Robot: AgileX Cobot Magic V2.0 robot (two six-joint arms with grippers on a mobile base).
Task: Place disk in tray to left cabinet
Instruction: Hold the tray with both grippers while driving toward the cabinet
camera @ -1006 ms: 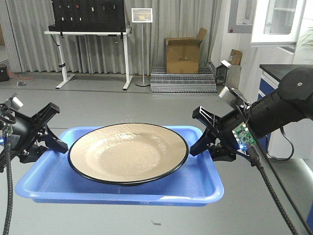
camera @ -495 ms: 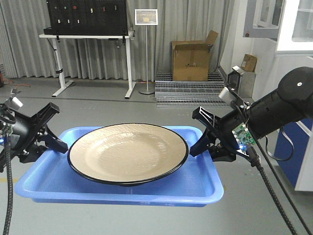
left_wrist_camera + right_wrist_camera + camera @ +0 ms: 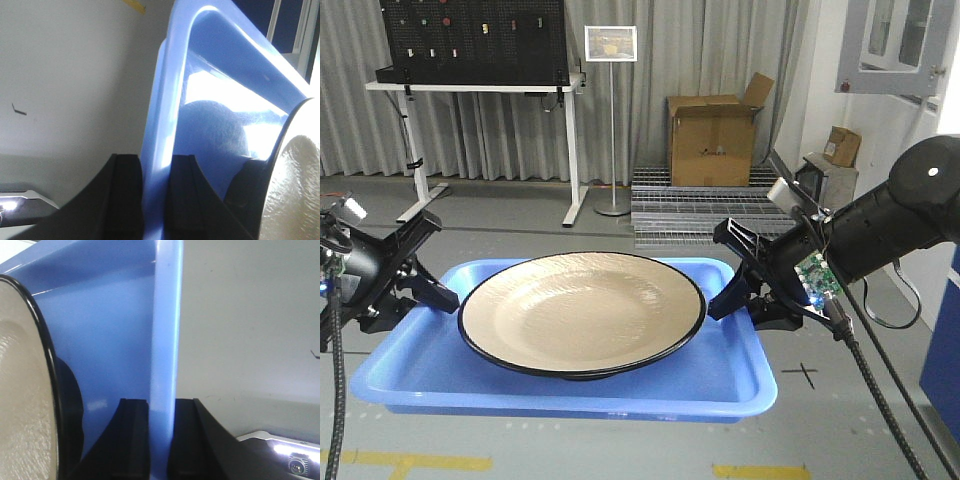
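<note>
Exterior front-facing view: left claw [image 3: 433,287] and right claw [image 3: 732,287] clamp the tray's [image 3: 570,388] short ends, long axis left-right, disk [image 3: 582,310] face-up.

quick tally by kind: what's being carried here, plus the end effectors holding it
disk: 1
tray: 1
end effectors: 2 (left end effector, right end effector, each clamping the tray lip)
total: 4

Tray [image 3: 730,370] reads plain bright blue, disk [image 3: 582,312] tan with a thin black rim, floor [image 3: 820,430] grey with yellow tape marks.
</note>
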